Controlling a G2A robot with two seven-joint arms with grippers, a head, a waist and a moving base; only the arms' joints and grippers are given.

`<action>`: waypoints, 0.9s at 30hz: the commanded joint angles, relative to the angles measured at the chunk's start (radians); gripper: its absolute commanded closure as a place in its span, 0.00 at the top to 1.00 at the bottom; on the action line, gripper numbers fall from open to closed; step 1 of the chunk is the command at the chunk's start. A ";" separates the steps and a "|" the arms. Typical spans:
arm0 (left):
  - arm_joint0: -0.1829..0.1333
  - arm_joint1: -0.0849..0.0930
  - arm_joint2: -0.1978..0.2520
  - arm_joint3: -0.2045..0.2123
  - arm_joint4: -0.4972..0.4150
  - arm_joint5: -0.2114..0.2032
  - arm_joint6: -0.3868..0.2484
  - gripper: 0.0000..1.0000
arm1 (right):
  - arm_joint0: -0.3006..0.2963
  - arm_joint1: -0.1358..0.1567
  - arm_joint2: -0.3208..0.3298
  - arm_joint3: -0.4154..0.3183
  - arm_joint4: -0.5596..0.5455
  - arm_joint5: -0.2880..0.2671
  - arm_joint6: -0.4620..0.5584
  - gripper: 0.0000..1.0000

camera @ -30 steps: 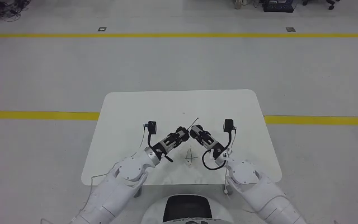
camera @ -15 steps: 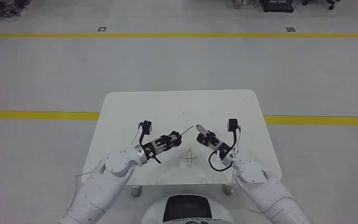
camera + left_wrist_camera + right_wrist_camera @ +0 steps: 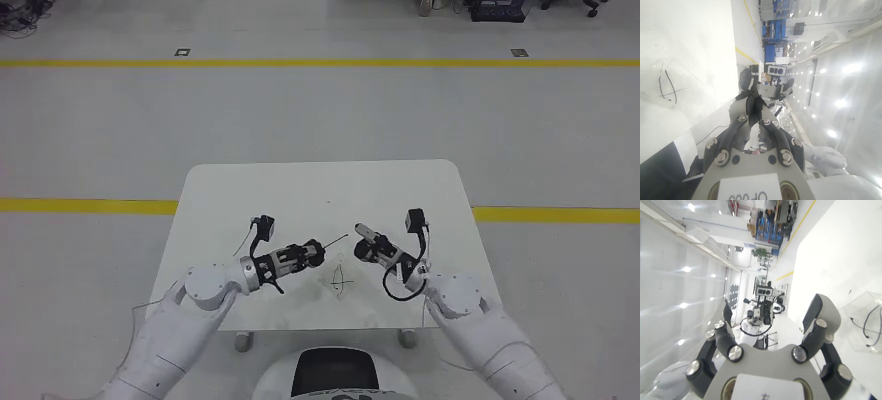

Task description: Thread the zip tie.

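My L gripper (image 3: 316, 248) is clamped tight on the zip tie (image 3: 336, 240), free end aiming 2 o'clock at my R gripper (image 3: 362, 234), jaws wide apart, empty. Risk: thin strap flexes, so R closes beside it, or yanks it from L's pinch.

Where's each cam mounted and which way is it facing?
Top: on the robot overhead, looking down at the table; left gripper and right gripper show, facing each other.
Left wrist: behind its own gripper, shut on the zip tie, facing the right one.
Right wrist: behind its own open gripper, facing the left one.
All three share the bag.
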 commanded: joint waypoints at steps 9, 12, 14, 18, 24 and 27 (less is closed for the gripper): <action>-0.015 0.027 -0.035 0.040 -0.041 0.024 -0.221 0.00 | 0.124 0.007 -0.008 0.190 0.056 -0.028 0.429 1.00; -0.026 0.029 -0.026 0.045 -0.012 0.011 -0.206 0.00 | 0.138 0.005 -0.015 0.208 0.068 -0.032 0.452 1.00; -0.026 0.029 -0.026 0.045 -0.012 0.011 -0.206 0.00 | 0.138 0.005 -0.015 0.208 0.068 -0.032 0.452 1.00; -0.026 0.029 -0.026 0.045 -0.012 0.011 -0.206 0.00 | 0.138 0.005 -0.015 0.208 0.068 -0.032 0.452 1.00; -0.052 0.026 0.022 0.079 -0.054 0.026 -0.264 0.00 | 0.186 -0.005 -0.027 0.316 0.247 -0.070 0.676 1.00; -0.066 0.025 0.033 0.098 -0.066 0.008 -0.274 0.00 | 0.224 -0.016 -0.037 0.378 0.270 -0.070 0.739 1.00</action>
